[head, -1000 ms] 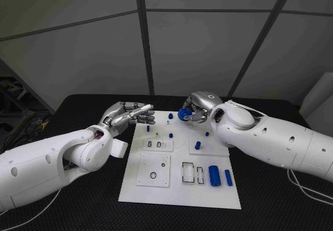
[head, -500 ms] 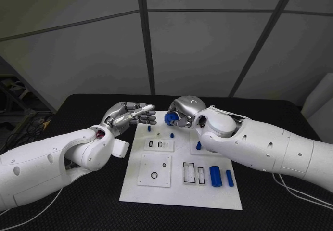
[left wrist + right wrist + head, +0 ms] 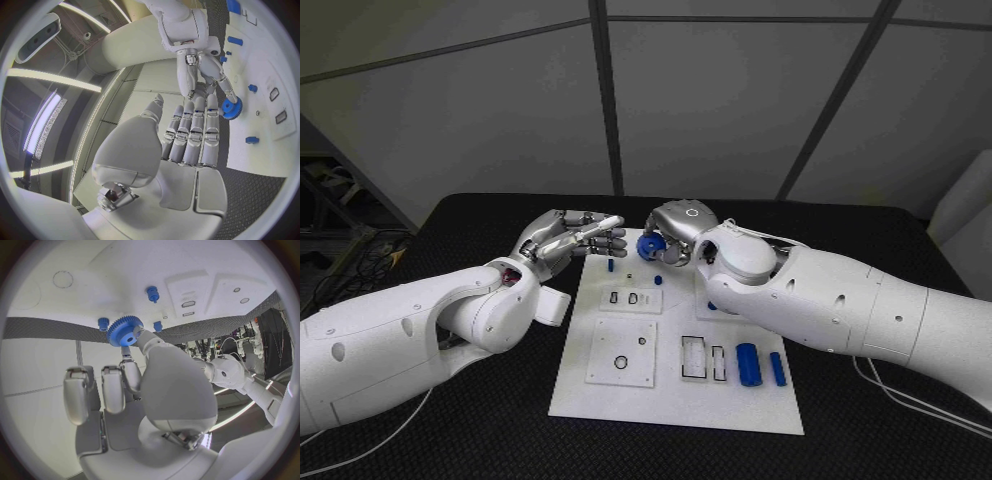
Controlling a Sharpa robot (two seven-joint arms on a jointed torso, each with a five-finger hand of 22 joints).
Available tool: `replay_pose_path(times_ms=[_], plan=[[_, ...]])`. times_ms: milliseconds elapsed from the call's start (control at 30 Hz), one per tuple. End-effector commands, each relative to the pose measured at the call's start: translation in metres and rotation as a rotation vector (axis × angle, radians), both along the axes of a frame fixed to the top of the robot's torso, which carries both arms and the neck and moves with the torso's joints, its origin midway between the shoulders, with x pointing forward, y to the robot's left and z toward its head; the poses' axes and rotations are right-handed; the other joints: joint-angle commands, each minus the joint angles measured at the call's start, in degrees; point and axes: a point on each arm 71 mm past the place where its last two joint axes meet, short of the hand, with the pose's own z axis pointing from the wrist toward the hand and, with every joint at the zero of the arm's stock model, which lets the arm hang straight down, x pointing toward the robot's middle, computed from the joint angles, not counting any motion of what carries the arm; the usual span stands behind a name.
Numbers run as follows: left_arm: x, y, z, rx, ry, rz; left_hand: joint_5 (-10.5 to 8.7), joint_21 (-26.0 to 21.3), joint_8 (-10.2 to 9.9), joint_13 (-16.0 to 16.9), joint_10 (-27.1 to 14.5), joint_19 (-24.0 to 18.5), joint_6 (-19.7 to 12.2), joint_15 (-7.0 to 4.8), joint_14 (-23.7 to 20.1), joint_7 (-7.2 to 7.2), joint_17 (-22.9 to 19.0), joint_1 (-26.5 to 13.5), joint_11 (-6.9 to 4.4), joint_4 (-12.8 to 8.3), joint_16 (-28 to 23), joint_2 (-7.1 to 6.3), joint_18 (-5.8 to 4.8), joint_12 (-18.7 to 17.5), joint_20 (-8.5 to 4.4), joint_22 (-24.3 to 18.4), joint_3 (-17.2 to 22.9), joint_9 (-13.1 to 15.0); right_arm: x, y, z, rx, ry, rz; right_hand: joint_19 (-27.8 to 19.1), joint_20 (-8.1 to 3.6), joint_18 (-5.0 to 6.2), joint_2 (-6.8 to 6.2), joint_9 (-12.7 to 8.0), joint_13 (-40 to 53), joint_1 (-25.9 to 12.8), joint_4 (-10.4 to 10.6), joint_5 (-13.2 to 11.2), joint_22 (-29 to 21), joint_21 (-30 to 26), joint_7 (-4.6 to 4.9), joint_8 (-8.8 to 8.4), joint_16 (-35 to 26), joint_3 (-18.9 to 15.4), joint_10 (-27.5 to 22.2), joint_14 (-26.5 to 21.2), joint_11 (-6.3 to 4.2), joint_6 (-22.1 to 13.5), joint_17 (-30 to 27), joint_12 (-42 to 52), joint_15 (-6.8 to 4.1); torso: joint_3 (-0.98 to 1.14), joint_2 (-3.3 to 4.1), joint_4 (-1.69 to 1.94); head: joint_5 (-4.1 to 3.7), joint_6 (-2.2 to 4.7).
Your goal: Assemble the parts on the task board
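My right hand (image 3: pixel 678 232) pinches the blue gear (image 3: pixel 649 245) above the board's (image 3: pixel 678 410) far edge, my left hand (image 3: pixel 568 240) held out empty beside it, and a loose pinch could tilt the gear off its peg (image 3: pixel 658 281).

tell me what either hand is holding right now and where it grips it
The right hand pinches a blue gear by its toothed rim, held above the task board. The left hand holds nothing, fingers held out straight.
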Motion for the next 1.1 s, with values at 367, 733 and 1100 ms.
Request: replay_pose_path(times_ms=[367,733,1100], plan=[[0.0,-0.002,0.001,-0.003,-0.001,-0.008,0.28,-0.29,-0.22,-0.09,-0.16,0.45,0.13,0.01,0.24,0.17,0.01,-0.04,0.11,-0.44,-0.32,0.62,-0.16,-0.21,0.14,-0.06,0.07,0.08,0.006,0.003,-0.006,-0.055,0.02,-0.005,6.04,-0.21,-0.42,0.17,1.75,0.59,-1.19,-0.45,0.31,15.09,0.37,-0.89,-0.7,0.11,0.11,0.07,3.66,0.34,0.6,3.68,-0.33,-0.19,0.02,-0.02,-0.1,0.2,-0.33],[0.0,-0.001,0.001,-0.002,-0.001,-0.007,0.28,-0.29,-0.22,-0.09,-0.16,0.45,0.13,0.01,0.24,0.17,0.01,-0.04,0.11,-0.44,-0.32,0.62,-0.16,-0.21,0.14,-0.06,0.07,0.08,0.008,0.003,-0.011,-0.076,0.035,-0.012,6.04,0.1,-0.42,-0.23,1.65,0.13,-2.42,-0.5,0.23,15.09,0.37,-0.29,-2.16,0.04,0.08,-0.46,3.62,0.84,-1.41,3.6,-1.12,0.19,0.04,-0.02,-0.13,0.35,-0.49],[0.0,-0.002,0.001,-0.001,0.004,-0.012,0.28,-0.41,-0.25,-0.11,-0.21,0.52,0.09,0.03,0.24,0.22,-0.01,0.02,0.14,-0.59,-0.49,0.64,-0.17,-0.22,0.13,-0.18,0.06,0.08,0.01,0.003,-0.013,-0.085,0.056,-0.02,6.04,1.02,-0.42,-1.07,-0.89,-0.92,-3.81,-0.31,-0.68,15.09,0.37,0.95,-2.38,-0.07,0.0,-1.51,3.56,1.97,-9.46,3.49,-2.77,1.15,0.04,-0.04,-0.15,0.39,-0.5]])
